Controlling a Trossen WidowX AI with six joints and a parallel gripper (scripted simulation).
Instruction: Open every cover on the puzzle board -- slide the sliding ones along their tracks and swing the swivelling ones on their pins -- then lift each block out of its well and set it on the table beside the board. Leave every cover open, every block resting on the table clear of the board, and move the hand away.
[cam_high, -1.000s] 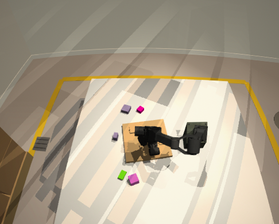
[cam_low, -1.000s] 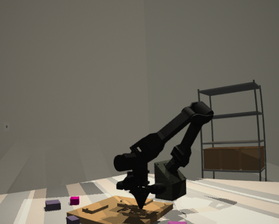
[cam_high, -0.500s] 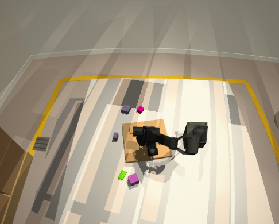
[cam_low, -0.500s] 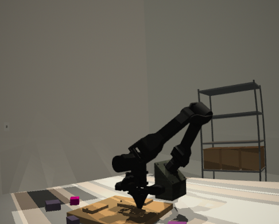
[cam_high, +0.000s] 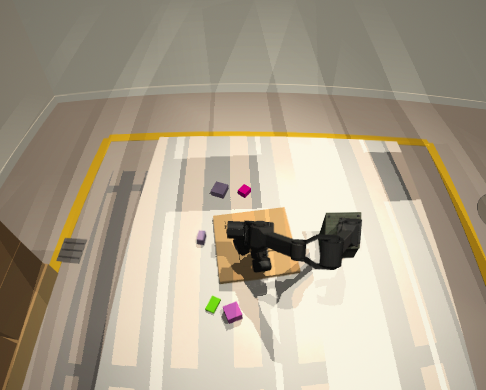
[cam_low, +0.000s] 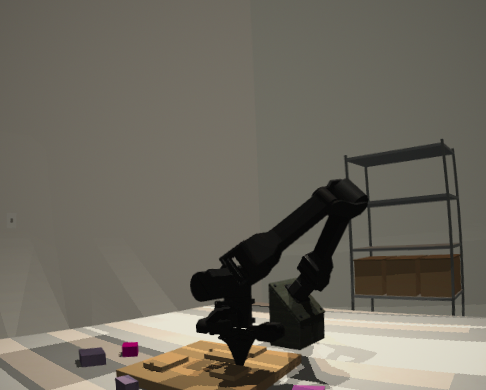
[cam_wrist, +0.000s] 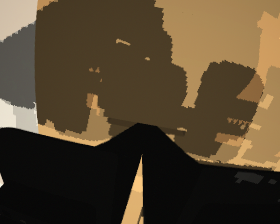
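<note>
While the black claw (cam_low: 241, 361) (cam_wrist: 142, 131) points down, closed on nothing

Left of the flat square wooden board (cam_high: 225, 272) (cam_low: 150, 375) sits a small pale purple block (cam_high: 201, 237) (cam_low: 127, 383); the claw's tips are over the board

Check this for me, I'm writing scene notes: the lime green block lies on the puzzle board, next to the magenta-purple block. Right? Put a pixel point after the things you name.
Not quite: the top view shows the lime green block (cam_high: 213, 304) off the puzzle board (cam_high: 225, 272) (cam_low: 150, 378), though next to the magenta-purple block (cam_high: 232, 312) (cam_low: 308, 387).
</note>
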